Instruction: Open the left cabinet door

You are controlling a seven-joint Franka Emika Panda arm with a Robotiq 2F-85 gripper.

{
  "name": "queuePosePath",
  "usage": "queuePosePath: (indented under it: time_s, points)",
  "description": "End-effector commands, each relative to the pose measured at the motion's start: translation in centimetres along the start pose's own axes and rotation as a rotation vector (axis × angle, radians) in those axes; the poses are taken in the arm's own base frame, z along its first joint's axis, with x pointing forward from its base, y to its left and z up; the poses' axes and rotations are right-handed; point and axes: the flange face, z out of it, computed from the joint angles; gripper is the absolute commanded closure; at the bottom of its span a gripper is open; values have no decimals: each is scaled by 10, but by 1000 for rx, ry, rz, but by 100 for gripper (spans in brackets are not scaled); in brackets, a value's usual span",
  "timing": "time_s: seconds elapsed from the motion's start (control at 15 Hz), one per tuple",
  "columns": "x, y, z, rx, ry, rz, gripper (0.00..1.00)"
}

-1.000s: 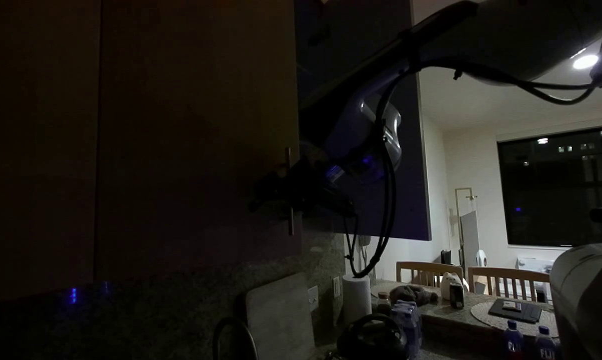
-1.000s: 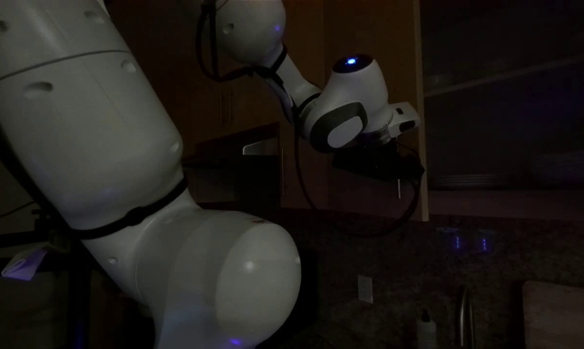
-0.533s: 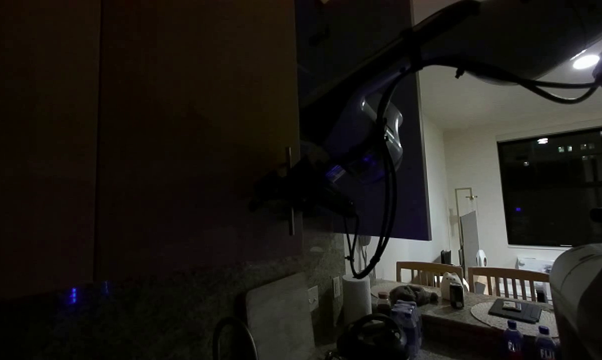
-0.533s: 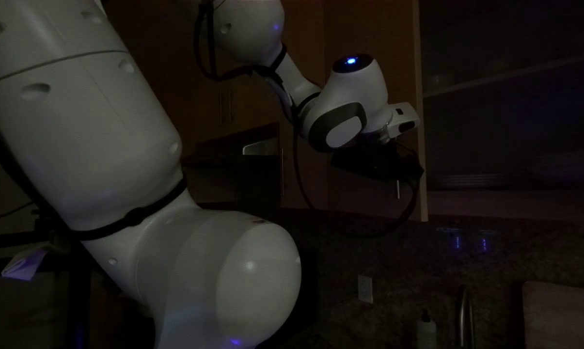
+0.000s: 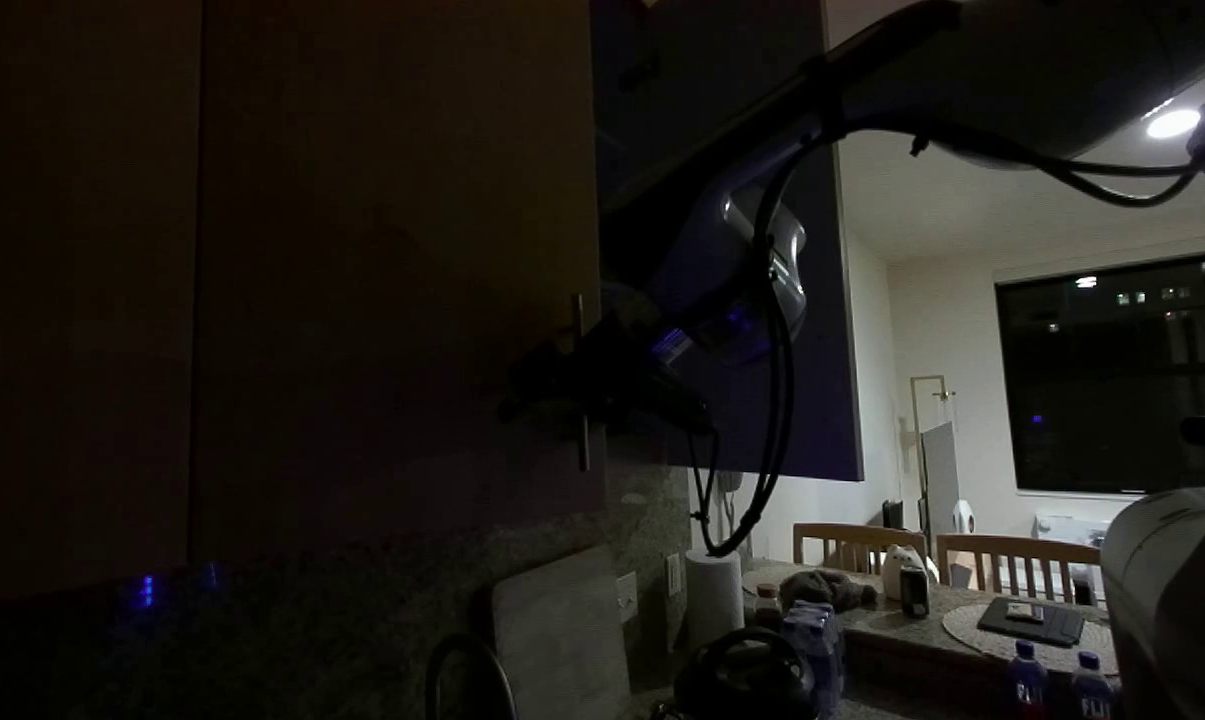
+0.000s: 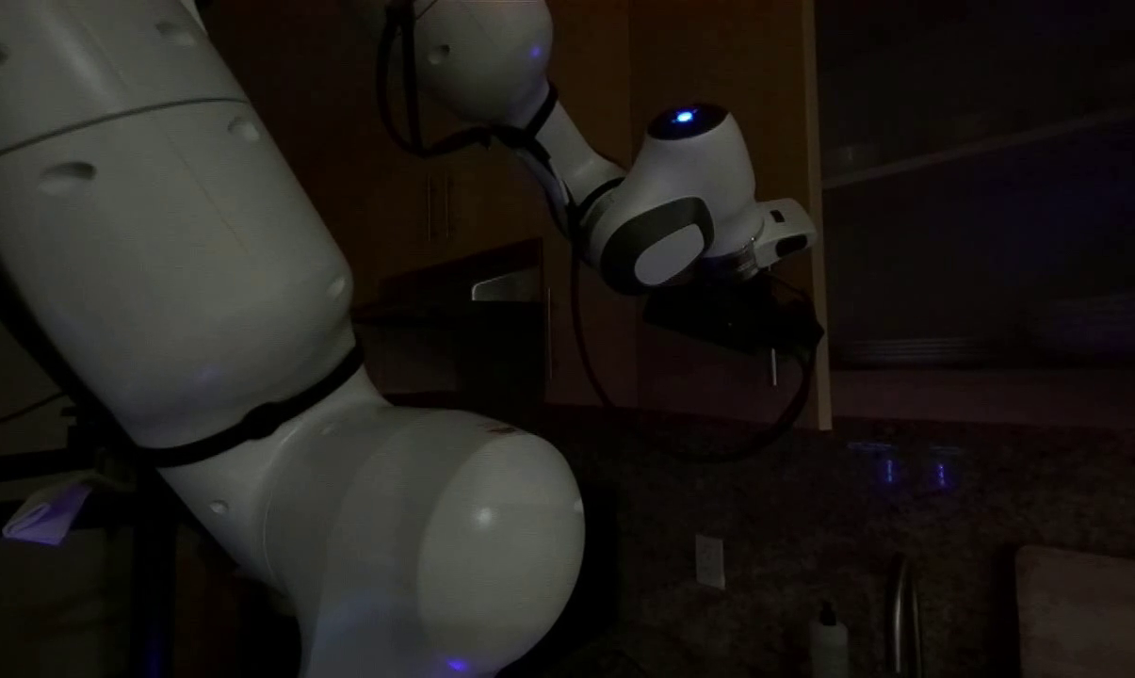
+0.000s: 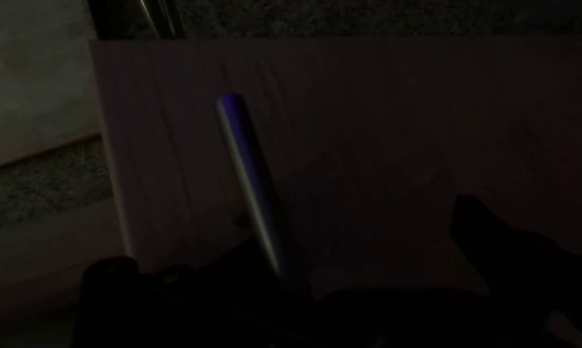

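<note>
Arm (image 6: 294, 377) is finished in smooth off-white, bulbous at the joints (image 6: 501, 546); upper link (image 6: 181, 217) is marked by a thin seam (image 6: 153, 110) and oval recesses (image 6: 68, 177). Black straps (image 6: 256, 424) are cinched around the arm. Black cable (image 6: 578, 320) is run outside in loops, seen in both exterior views. Wrist housing (image 6: 699, 184) is capped by a black disc (image 6: 659, 125) with a blue lamp (image 6: 685, 117) lit. Light-grey pad (image 6: 671, 256) is ringed in dark grey; white side block (image 6: 786, 231) is fitted with two black slots (image 6: 791, 244). Small reddish mark (image 6: 501, 428) can't be read. Jaws are seen near-black in the wrist view, surface detail lost.
</note>
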Motion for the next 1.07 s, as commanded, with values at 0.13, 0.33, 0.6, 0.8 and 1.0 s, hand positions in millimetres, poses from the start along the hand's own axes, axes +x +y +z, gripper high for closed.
queuePosePath:
  time_s: [0.13,0.33,0.6,0.8,1.0]
  points:
    - [0,0,0,1,-2,1,0]
    - [1,-1,0,-6,12,9,0]
    - [-11,-5,-2,-32,50,33,0]
    - [-21,-12,-3,-56,83,35,0]
    - [-31,-17,-5,-73,113,31,0]
